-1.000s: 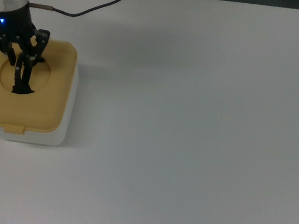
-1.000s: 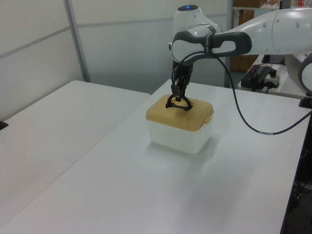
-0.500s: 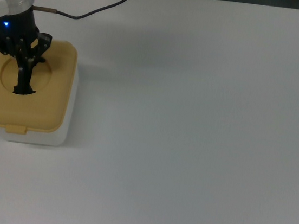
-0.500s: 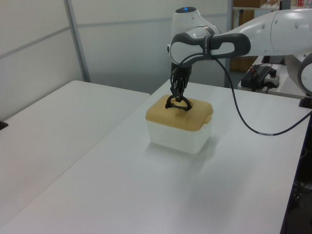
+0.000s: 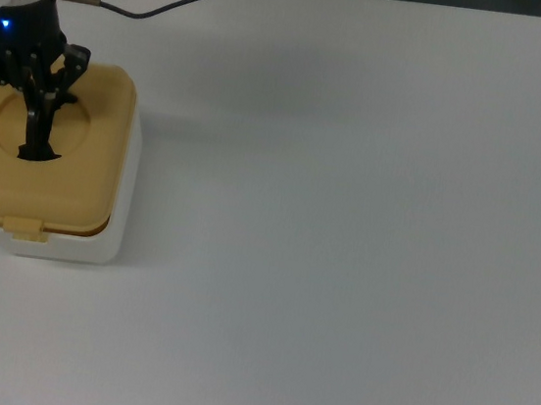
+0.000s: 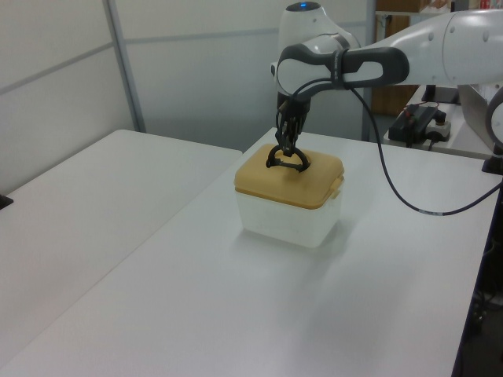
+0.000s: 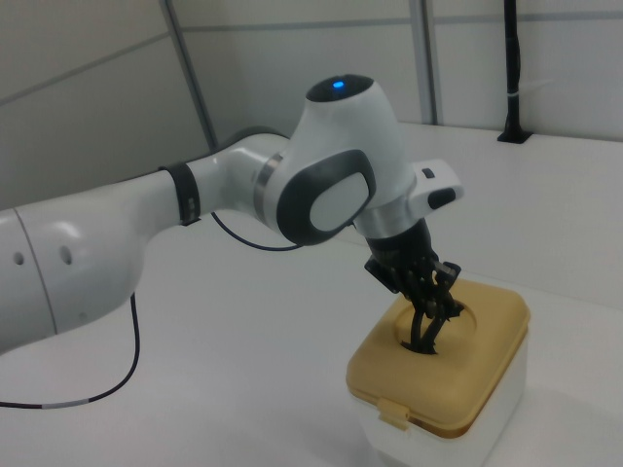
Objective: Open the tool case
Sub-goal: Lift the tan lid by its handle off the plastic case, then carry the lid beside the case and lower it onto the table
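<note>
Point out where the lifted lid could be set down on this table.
Bare tabletop spans everything from the tool case to the top view's right edge. Crowded only at the top view's left, where the pincer holds the lid's handle.

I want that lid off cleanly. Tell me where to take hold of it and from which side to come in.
Grip the black handle standing up from the round recess in the yellow lid of the tool case. Come straight down from above, as the tool is placed now: the handle is the only raised, narrow part; the lid's rounded sides offer nothing to pinch.

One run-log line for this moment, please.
gripper: shut on handle | lid: lifting off tub | table
</note>
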`<action>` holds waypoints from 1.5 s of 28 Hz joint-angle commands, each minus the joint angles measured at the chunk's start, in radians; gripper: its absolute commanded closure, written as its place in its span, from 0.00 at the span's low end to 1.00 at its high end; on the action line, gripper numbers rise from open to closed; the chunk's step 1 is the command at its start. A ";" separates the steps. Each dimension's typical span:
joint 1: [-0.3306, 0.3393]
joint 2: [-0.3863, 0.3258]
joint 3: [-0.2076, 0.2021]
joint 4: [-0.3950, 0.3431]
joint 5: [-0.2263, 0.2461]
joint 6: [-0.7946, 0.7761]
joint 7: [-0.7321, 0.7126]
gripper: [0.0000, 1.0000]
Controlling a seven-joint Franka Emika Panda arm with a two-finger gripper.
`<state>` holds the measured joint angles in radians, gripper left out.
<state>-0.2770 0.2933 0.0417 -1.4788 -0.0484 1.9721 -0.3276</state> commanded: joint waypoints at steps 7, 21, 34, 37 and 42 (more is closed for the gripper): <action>0.015 -0.066 0.004 0.000 0.036 -0.081 0.036 1.00; 0.191 -0.111 0.018 -0.041 0.039 -0.159 0.199 1.00; 0.326 -0.232 0.018 -0.334 0.030 0.040 0.283 1.00; 0.355 -0.226 0.018 -0.379 0.010 0.135 0.343 1.00; 0.381 -0.217 0.018 -0.426 0.004 0.223 0.348 1.00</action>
<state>0.0771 0.1129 0.0681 -1.8218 -0.0283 2.1066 -0.0083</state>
